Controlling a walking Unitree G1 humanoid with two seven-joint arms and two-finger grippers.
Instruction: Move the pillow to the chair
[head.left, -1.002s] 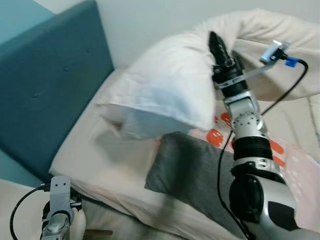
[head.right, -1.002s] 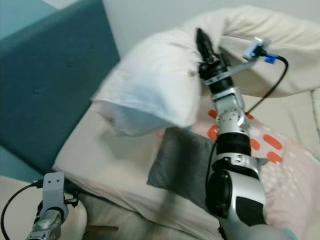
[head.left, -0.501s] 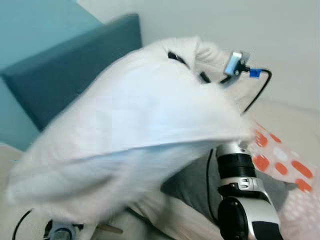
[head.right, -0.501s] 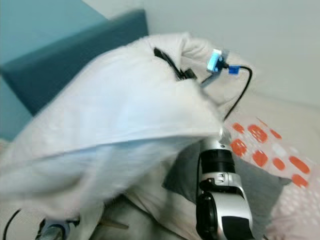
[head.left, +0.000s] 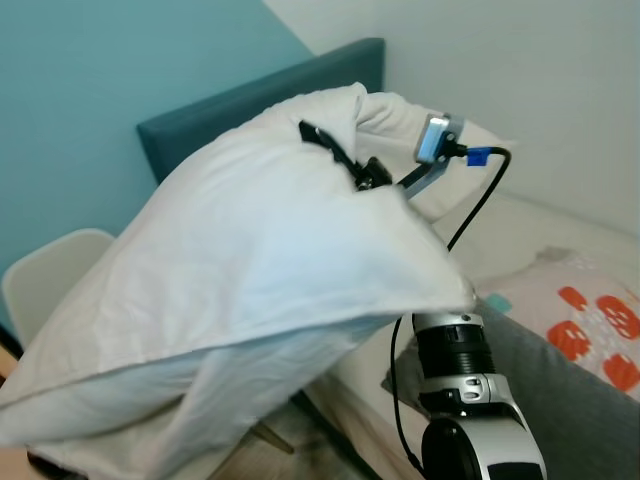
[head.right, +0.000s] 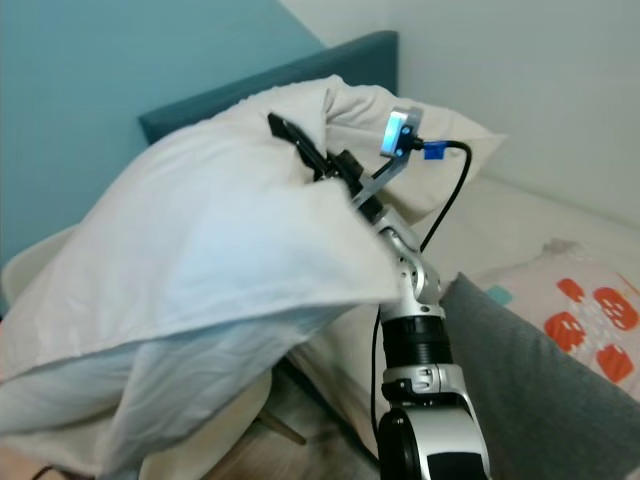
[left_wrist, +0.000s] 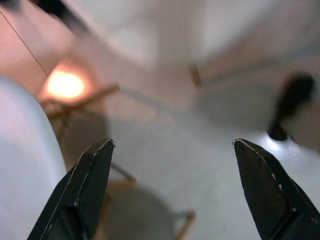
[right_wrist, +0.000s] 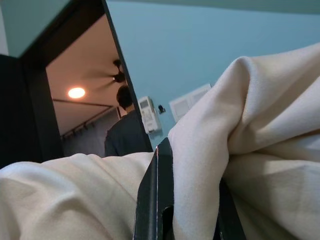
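A big white pillow (head.left: 250, 290) hangs in the air in front of me, sagging down to the left. My right gripper (head.left: 322, 143) is raised high and shut on a bunch of the pillow's fabric near its top edge; in the right wrist view one black finger (right_wrist: 156, 200) shows pressed into the cream cloth (right_wrist: 250, 140). A white chair (head.left: 48, 280) stands at the left, partly hidden behind the pillow's low end, with a wooden leg (head.left: 270, 436) showing underneath. In the left wrist view my left gripper (left_wrist: 172, 144) is open, low over a blurred floor.
The bed lies at the right with a grey cushion (head.left: 565, 395) and an orange-spotted cushion (head.left: 600, 320). A dark blue headboard (head.left: 250, 100) stands against the teal wall. A person (right_wrist: 125, 135) stands in a dark doorway.
The view has swung left, away from the bed. The right gripper has carried the pillow off the bed and to the left, and the white chair has come into view.
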